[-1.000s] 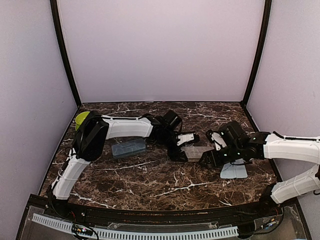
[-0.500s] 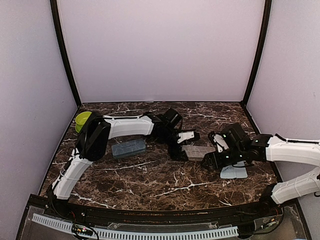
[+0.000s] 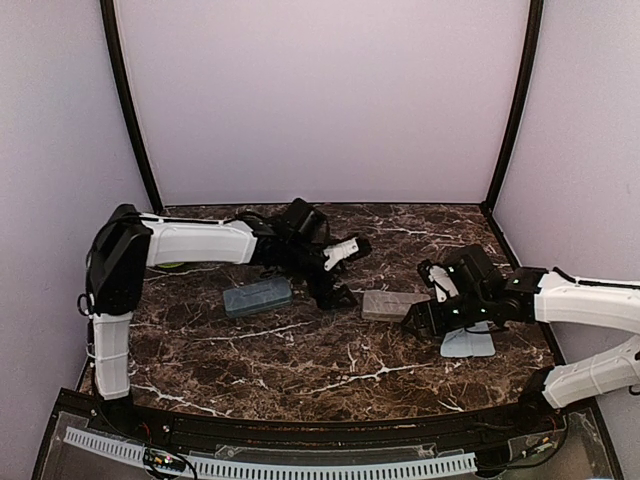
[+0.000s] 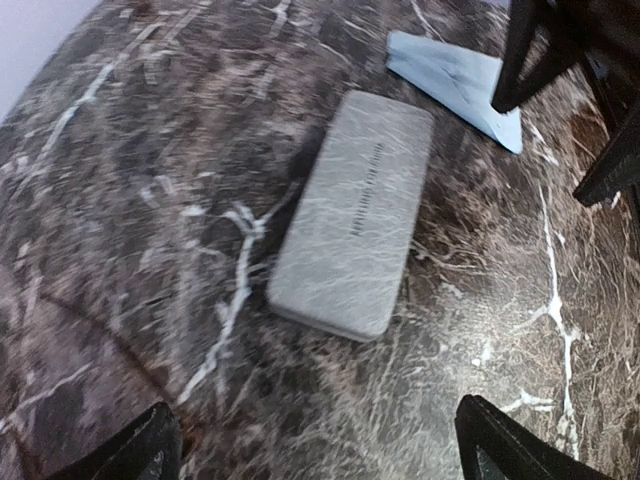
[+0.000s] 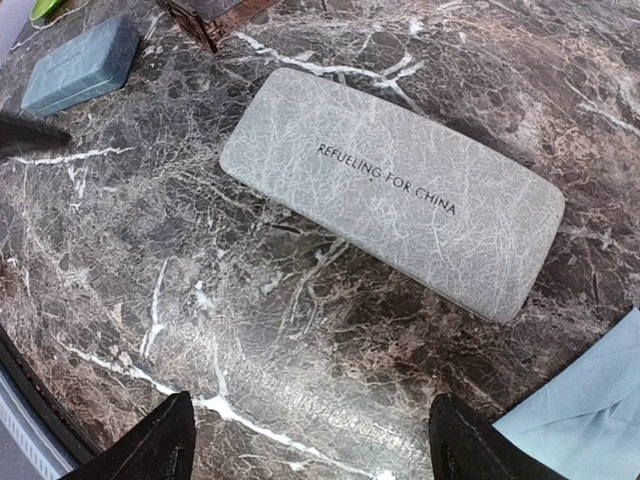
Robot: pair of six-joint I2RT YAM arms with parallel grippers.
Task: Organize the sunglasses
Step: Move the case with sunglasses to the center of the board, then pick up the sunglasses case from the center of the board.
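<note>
I see my left jaws released left of the closed grey case on the desk, my right jaws released right of it. I can't tell where the sunglasses are.

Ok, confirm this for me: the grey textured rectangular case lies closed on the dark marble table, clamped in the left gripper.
Wrong on one point. The grey textured rectangular case lies closed on the dark marble table, but the left gripper is not clamping it: the left wrist view shows its jaws open and clear of the case.
</note>
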